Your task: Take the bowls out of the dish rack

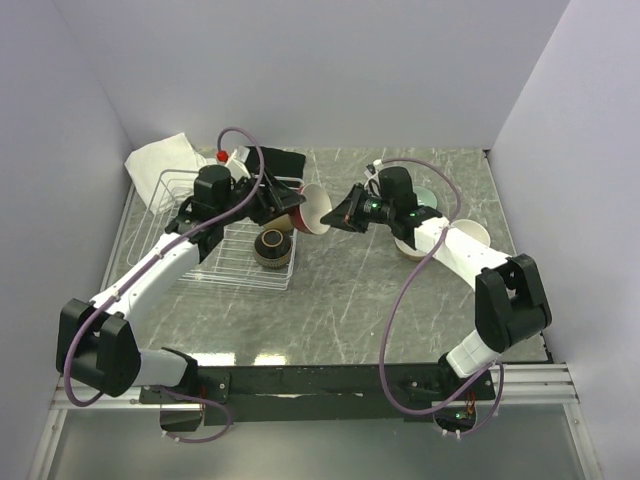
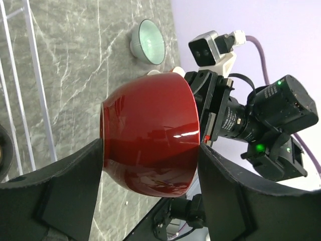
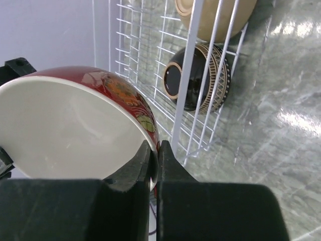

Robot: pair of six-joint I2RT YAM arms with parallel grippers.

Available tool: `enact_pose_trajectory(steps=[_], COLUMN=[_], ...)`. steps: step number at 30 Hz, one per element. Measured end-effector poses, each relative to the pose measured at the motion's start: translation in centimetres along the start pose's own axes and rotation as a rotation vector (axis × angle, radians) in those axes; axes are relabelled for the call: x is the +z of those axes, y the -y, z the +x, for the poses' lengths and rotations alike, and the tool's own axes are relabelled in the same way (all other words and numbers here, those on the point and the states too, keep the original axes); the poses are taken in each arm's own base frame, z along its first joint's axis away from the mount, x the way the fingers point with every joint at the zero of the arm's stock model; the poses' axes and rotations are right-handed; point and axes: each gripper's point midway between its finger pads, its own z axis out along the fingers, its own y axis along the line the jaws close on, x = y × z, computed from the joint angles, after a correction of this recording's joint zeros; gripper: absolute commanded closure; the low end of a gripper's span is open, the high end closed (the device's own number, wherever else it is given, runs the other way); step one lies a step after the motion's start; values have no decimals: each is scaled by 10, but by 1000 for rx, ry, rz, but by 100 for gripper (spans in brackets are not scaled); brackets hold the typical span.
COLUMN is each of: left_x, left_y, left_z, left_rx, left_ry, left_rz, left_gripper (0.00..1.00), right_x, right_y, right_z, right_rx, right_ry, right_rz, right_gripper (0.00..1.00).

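The grey marble table [image 1: 350, 300] carries the white dish rack [image 1: 165, 200] toward 9 o'clock of its middle. Just past the rack's 3 o'clock edge, the dark red bowl [image 1: 313, 208] is held on its side, mouth toward 3 o'clock, between 2 grippers. The left gripper [image 1: 283, 203] clamps its outer wall from 9 o'clock. The right gripper [image 3: 156, 148] pinches its rim from 3 o'clock. The dark brown bowl [image 1: 272, 247] lies on its side in the rack, near its 3 o'clock edge. The pale teal bowl [image 2: 149, 41] sits on the table.
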Motion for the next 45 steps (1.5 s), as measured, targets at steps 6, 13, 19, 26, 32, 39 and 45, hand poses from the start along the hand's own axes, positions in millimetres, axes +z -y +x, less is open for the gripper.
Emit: enact_pose_trajectory(steps=[6, 13, 19, 26, 32, 39, 45], left_x=[-1, -16, -39, -61, -71, -74, -78], left_y=[-10, -24, -41, -57, -73, -77, -75], left_z=[6, -10, -28, -37, -31, -28, -29], left_rx=[51, 206, 362, 471, 500, 521, 540], left_ry=[-2, 83, 162, 202, 186, 177, 183], left_rz=[-47, -156, -295, -412, -468, -480, -479], left_gripper=[17, 1, 1, 0, 1, 1, 1], right_x=[-10, -50, -109, -168, -186, -185, -186], right_y=[14, 75, 123, 160, 188, 217, 229], right_z=[3, 2, -28, -64, -75, -73, -77], right_rx=[-28, -92, -82, -28, 34, 88, 113], right_ry=[5, 28, 121, 235, 253, 212, 223], right_rz=[82, 393, 656, 871, 974, 1038, 1040], right_gripper=[100, 100, 100, 100, 100, 100, 100])
